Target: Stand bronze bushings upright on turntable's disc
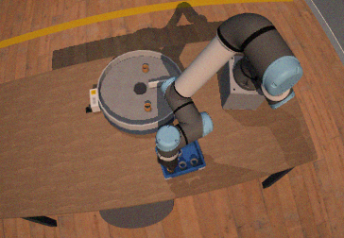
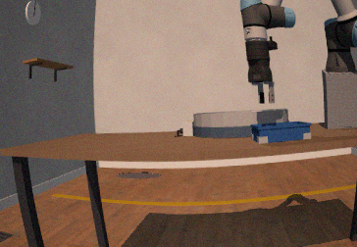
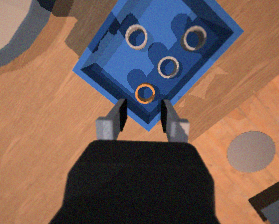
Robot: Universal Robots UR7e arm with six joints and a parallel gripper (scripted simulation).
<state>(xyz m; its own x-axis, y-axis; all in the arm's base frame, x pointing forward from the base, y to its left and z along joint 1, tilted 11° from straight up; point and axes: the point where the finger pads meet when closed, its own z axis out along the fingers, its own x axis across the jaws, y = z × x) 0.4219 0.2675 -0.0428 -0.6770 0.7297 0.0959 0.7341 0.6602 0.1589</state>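
In the blue crate (image 1: 202,158) (image 2: 281,132) (image 3: 107,94) one bronze bushing (image 3: 137,93) stands upright near the front corner. Three steel bushings stand behind it in the wrist view: one at the left (image 3: 127,37), one in the middle (image 3: 159,68) and a wider one at the right (image 3: 184,40). My gripper (image 2: 266,101) (image 3: 144,109) is open and empty, above the crate, with the bronze bushing just ahead of the fingertips in the wrist view. Two bronze bushings, one at the back (image 1: 146,70) and one at the front (image 1: 147,110), stand upright on the turntable's disc (image 1: 118,93), apart from its dark hub (image 1: 140,88).
The turntable's raised rim (image 2: 221,118) surrounds the disc. A pale bar (image 1: 156,83) reaches over the disc from the right, partly behind the arm. A small white box (image 1: 94,100) stands left of the turntable. The robot's grey base block (image 1: 241,101) is at the right.
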